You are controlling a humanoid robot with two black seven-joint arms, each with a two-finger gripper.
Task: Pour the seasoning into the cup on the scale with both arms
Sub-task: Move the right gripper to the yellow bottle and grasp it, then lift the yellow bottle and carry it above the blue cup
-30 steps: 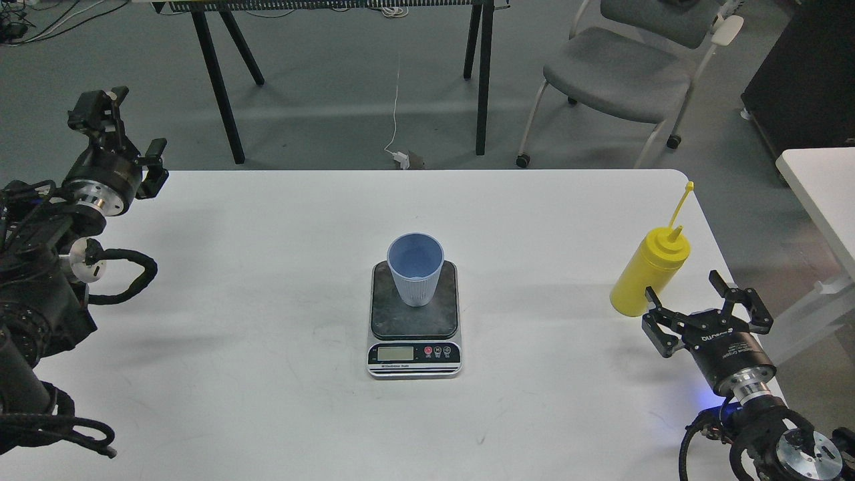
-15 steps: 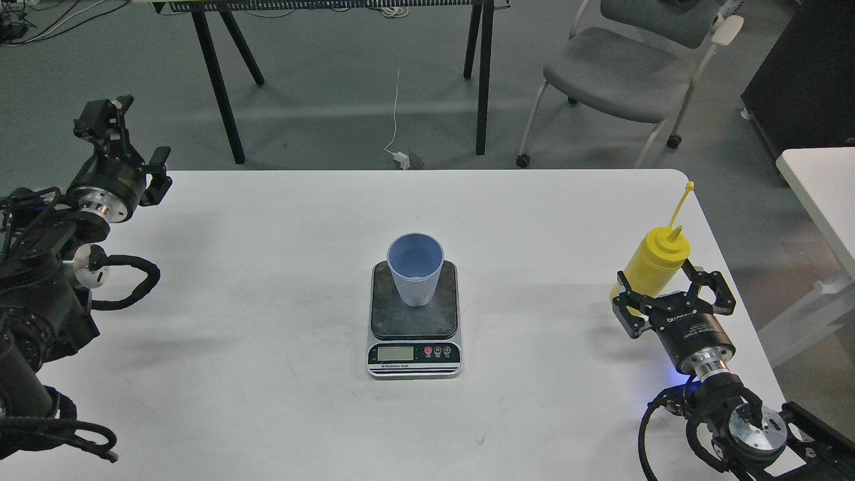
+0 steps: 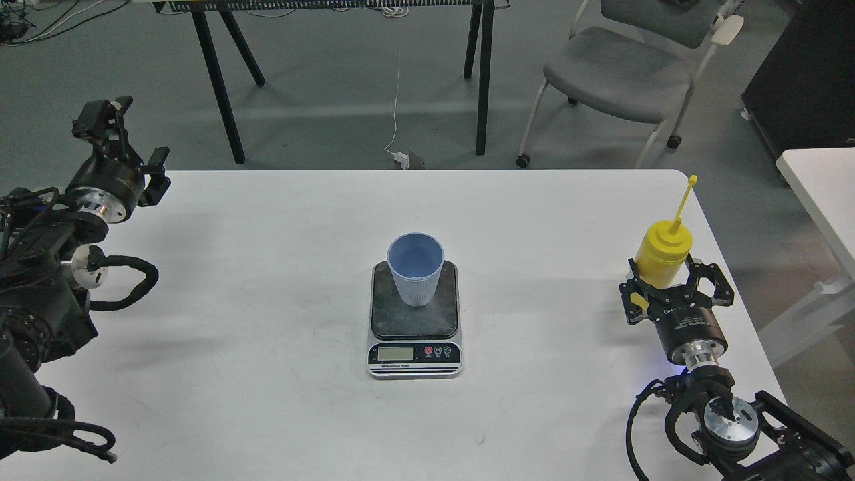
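Observation:
The yellow seasoning bottle [image 3: 661, 250] stands near the table's right edge, its thin tethered cap sticking up. My right gripper [image 3: 676, 288] is closing, with a finger on each side of the bottle's lower body, which it hides. The light blue ribbed cup [image 3: 415, 268] stands upright on the dark platform of the scale [image 3: 385, 314] at the table's middle; the scale's silver front with display faces me. My left gripper [image 3: 123, 150] is open and empty, raised over the table's far left corner, far from the cup.
The white table [image 3: 267, 267] ends close to the right of the bottle. A second white table [image 3: 821, 180] stands further right. A grey chair [image 3: 621, 73] and black table legs [image 3: 214, 80] stand on the floor behind.
My right gripper has moved forward and left from beside the bottle until its fingers straddle it. The bottle has shifted slightly. My left gripper has shifted slightly.

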